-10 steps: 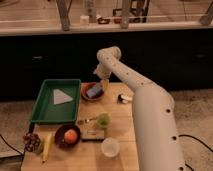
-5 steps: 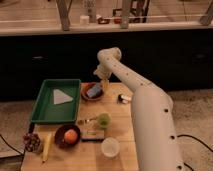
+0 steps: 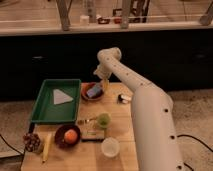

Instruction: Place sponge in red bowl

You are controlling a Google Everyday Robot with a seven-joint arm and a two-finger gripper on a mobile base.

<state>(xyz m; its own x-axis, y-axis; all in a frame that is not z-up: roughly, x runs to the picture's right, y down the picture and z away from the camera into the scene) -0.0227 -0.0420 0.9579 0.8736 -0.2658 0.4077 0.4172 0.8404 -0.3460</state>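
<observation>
The red bowl [image 3: 92,93] stands at the table's back edge, just right of the green tray. The blue-grey sponge [image 3: 94,91] lies tilted inside it. My gripper [image 3: 104,85] points down at the bowl's right rim, right beside the sponge. I cannot tell whether it touches the sponge. My white arm reaches to it from the lower right across the table.
A green tray [image 3: 45,112] with a white piece lies at the left. A dark maroon bowl [image 3: 61,138] holds an orange. Nearby are a green cup [image 3: 103,120], a white cup [image 3: 110,147], a banana [image 3: 46,147], grapes [image 3: 31,142] and a small object [image 3: 123,98].
</observation>
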